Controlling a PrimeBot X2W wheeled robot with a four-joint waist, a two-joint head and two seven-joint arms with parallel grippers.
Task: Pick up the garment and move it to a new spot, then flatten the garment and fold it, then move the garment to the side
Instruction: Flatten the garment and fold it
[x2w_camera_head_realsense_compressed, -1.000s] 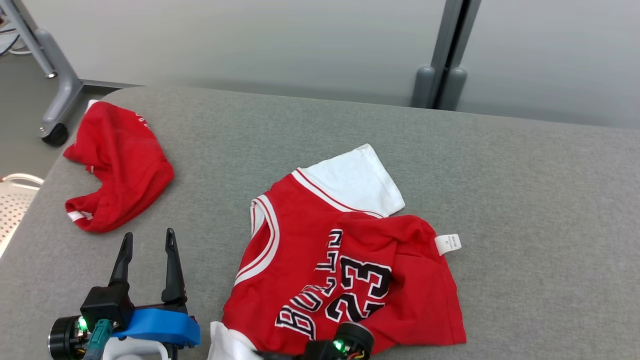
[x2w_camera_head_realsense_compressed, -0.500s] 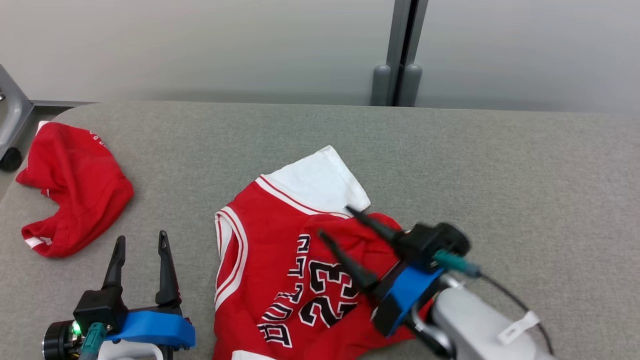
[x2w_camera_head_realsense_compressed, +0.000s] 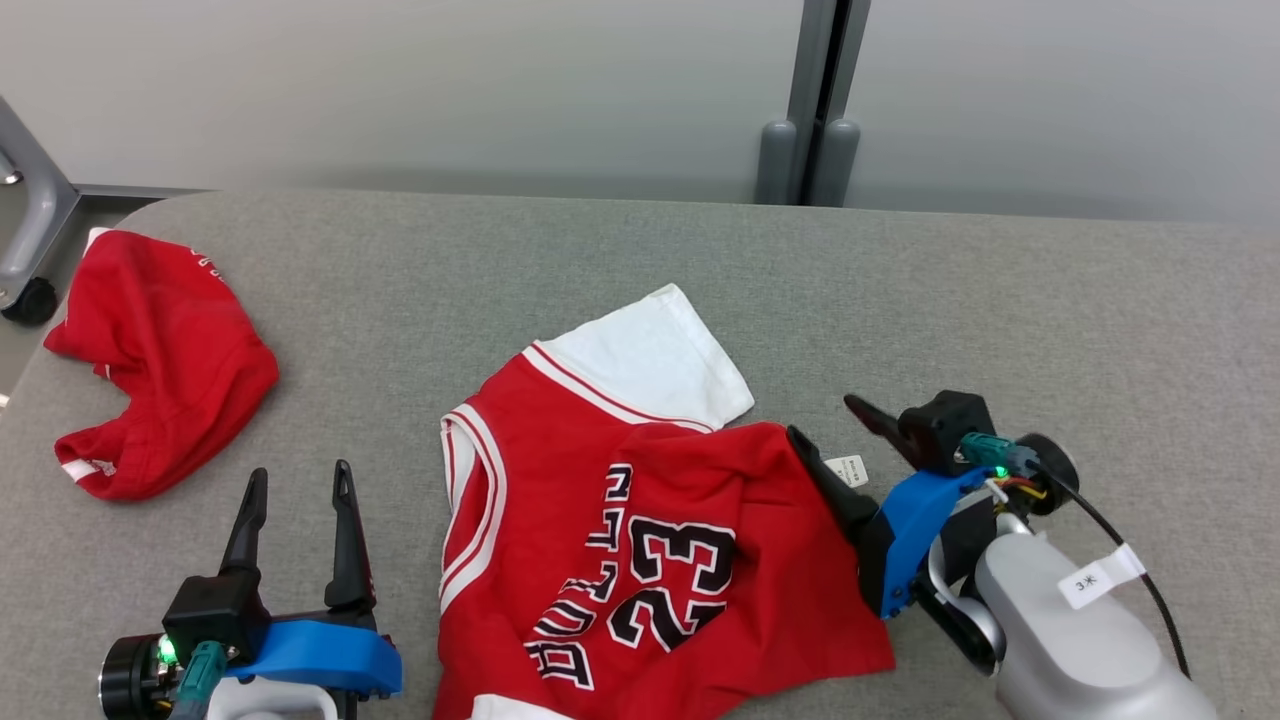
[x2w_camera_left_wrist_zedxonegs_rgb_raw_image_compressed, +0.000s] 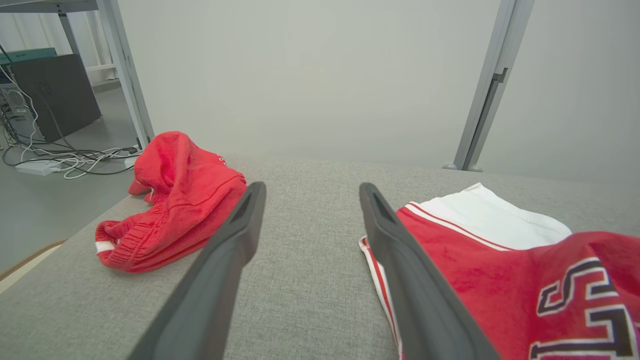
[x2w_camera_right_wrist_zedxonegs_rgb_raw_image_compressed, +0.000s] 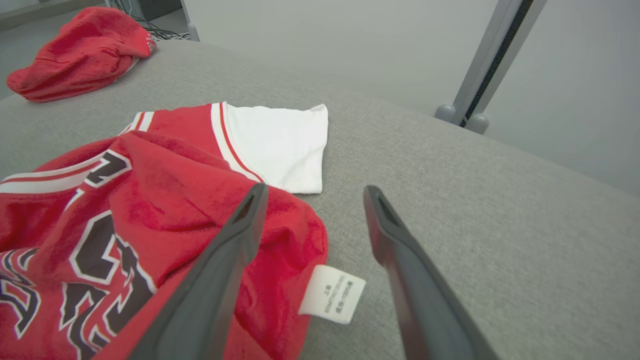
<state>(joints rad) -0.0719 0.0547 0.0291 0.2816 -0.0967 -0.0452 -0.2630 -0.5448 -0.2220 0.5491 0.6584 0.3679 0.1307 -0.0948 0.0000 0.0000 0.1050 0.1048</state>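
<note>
Garment: the red jersey (x2w_camera_head_realsense_compressed: 640, 540) is lying with its black-and-white "23" facing up, in the middle of the near half of the grey padded table (x2w_camera_head_realsense_compressed: 1050, 300). Its near hem is running off the bottom edge of the head view.
Sleeve: one white sleeve (x2w_camera_head_realsense_compressed: 650, 365) is lying flat on the far side of the jersey, pointing away from the robot.
Right edge of jersey: the red cloth here is bunching into a loose, raised fold instead of lying smooth.
Care label: a small white care label (x2w_camera_right_wrist_zedxonegs_rgb_raw_image_compressed: 332, 295) is sticking out from that bunched edge and resting on the table.
Right gripper: the right gripper (x2w_camera_head_realsense_compressed: 818, 415) is hovering low at the jersey's right edge with its jaws spread wide and gripping nothing. In its wrist view the label is showing in the gap between the two fingers, and the left-hand finger is crossing over the red fold; whether that finger is touching the cloth cannot be told.
Left gripper: the left gripper (x2w_camera_head_realsense_compressed: 300, 470) is sitting at the near left, just beside the jersey's left edge, with its jaws wide apart, holding nothing and pointing away from the robot.
Other cloth: a crumpled red cloth (x2w_camera_head_realsense_compressed: 160, 360) with white trim is lying at the table's far-left corner, well apart from the jersey.
Background: a grey post (x2w_camera_head_realsense_compressed: 815, 100) is standing against the pale wall behind the table.
</note>
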